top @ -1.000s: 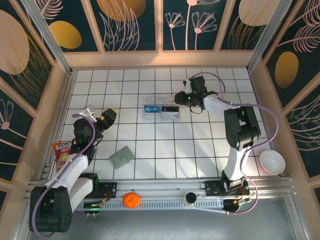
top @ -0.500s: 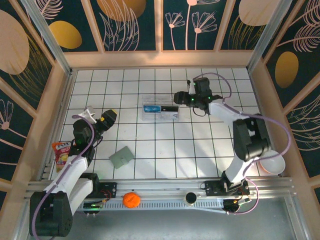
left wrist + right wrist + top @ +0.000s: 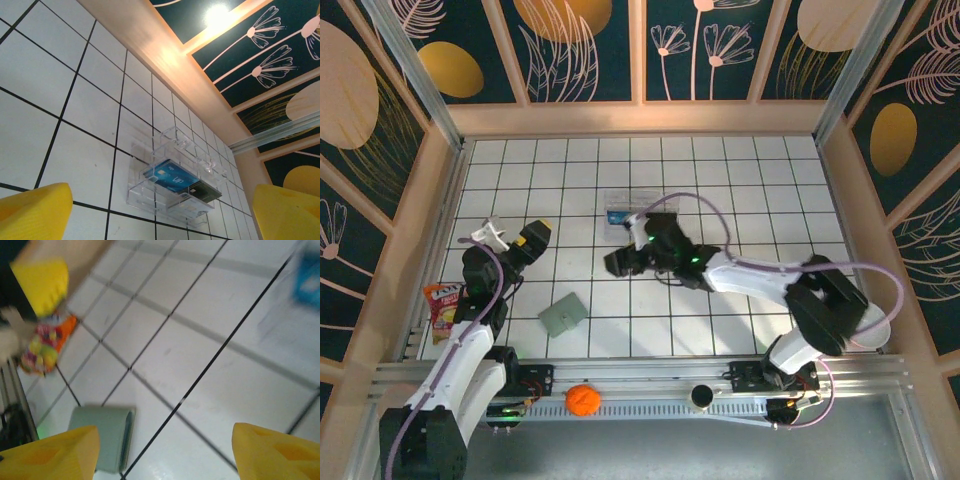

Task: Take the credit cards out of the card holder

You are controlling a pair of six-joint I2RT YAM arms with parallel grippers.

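The card holder point(image 3: 563, 314) lies folded shut on the tiles at the front left, grey-green, and any cards inside it are hidden. In the right wrist view the card holder point(image 3: 102, 437) sits just inside my left finger. My right gripper point(image 3: 620, 262) point(image 3: 162, 455) hovers open and empty, a tile away to the holder's back right. My left gripper point(image 3: 532, 238) point(image 3: 160, 220) stands open and empty at the left, facing the clear box point(image 3: 175, 180). A blue credit card point(image 3: 172, 177) and a black one point(image 3: 205, 190) lie in that box.
The clear box point(image 3: 638, 214) sits at mid-table, partly behind the right arm. A snack bag point(image 3: 442, 305) lies by the left wall. An orange ball point(image 3: 581, 399) and a black round item point(image 3: 701, 396) rest on the front rail. A white bowl point(image 3: 873, 325) stands front right.
My right arm has swung from beside the clear box at the back to the middle, towards the card holder, and its jaws have widened. The left gripper opened a little more.
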